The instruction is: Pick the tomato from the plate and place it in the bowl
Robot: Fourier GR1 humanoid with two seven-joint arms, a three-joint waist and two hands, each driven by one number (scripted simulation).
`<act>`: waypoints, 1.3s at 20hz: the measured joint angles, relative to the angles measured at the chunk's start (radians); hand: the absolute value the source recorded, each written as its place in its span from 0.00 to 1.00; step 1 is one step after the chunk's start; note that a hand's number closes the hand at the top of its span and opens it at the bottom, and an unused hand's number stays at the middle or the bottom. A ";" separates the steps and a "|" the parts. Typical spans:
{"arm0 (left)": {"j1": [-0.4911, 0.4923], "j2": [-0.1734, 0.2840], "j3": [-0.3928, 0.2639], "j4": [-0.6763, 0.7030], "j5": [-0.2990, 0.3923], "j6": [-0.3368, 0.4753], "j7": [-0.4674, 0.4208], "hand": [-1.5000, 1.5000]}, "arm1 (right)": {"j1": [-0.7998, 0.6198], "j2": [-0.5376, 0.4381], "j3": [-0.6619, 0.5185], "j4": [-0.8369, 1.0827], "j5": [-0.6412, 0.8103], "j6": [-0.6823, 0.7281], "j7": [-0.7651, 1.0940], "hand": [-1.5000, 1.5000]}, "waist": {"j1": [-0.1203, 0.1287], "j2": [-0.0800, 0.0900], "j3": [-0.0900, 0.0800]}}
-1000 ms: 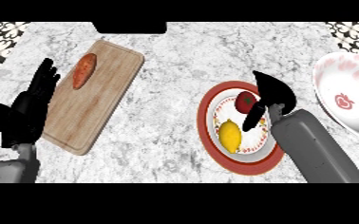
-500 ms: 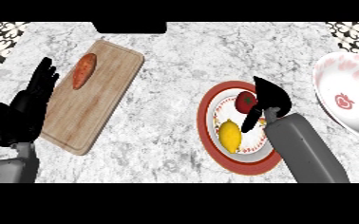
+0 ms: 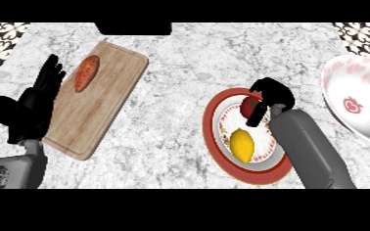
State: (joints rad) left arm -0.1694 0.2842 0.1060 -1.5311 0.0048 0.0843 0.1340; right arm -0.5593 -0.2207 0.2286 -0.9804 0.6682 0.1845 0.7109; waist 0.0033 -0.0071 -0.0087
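- Grasp step in hand, by the look of it: right hand over the tomato, fingers curled round it, thumb reaching down its near side
- Tomato resting on the red-rimmed plate, at its far part, just beyond a lemon
- Next move, probably: lifting clear of the plate, then carrying right to the white bowl with red markings (partly cut off at the view's right edge)
- Right forearm slanting up from the lower right, crossing the plate's right side
- Left hand resting open at the left, fingers up, beside a wooden cutting board bearing a sweet potato
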 measured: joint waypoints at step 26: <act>0.017 -0.010 0.053 0.002 -0.018 -0.039 -0.004 0.50 | 0.069 -0.108 0.008 -0.461 0.270 -0.032 0.019 1.00 | -0.022 -0.001 0.007</act>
State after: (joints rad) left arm -0.1524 0.2743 0.1585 -1.5292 -0.0132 0.0448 0.1297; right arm -0.4901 -0.3287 0.2370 -1.4416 0.9379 0.1525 0.7294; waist -0.0188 -0.0085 -0.0015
